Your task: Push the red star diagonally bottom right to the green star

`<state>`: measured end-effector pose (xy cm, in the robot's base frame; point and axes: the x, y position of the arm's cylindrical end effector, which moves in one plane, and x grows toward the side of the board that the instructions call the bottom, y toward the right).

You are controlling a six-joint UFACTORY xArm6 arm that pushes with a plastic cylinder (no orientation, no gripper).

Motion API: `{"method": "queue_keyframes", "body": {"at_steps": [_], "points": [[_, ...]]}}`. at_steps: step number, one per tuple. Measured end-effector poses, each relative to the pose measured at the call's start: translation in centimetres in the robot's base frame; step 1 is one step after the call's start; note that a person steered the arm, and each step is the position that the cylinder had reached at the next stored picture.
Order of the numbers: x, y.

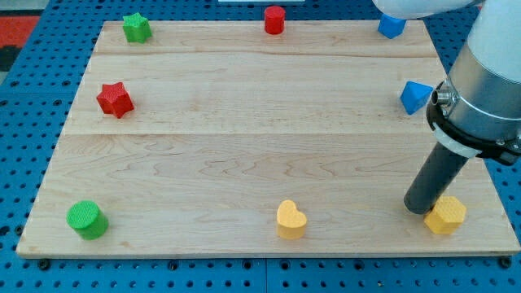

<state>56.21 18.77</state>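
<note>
The red star (115, 99) lies near the board's left edge, in the upper half. The green star (137, 28) lies at the view's top left corner of the board, above and slightly right of the red star. My tip (421, 208) is at the view's bottom right, far from both stars, touching or nearly touching the left side of a yellow block (446, 215).
The wooden board (260, 146) also holds a red cylinder (274, 19) at top centre, a blue block (391, 26) at top right, a blue block (415, 96) at right, a green cylinder (86, 220) at bottom left, and a yellow heart (291, 219) at bottom centre.
</note>
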Motion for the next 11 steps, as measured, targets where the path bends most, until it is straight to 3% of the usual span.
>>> {"method": "queue_keyframes", "body": {"at_steps": [2,4,5,6,8,9,10,11], "points": [[-0.4,0.0],[-8.3,-4.4],[-13.2,-10.8],[-13.5,-18.7],[-13.3,-40.3],[-14.5,-47.7],[-17.6,-46.2],[-19.6,-37.1]]}}
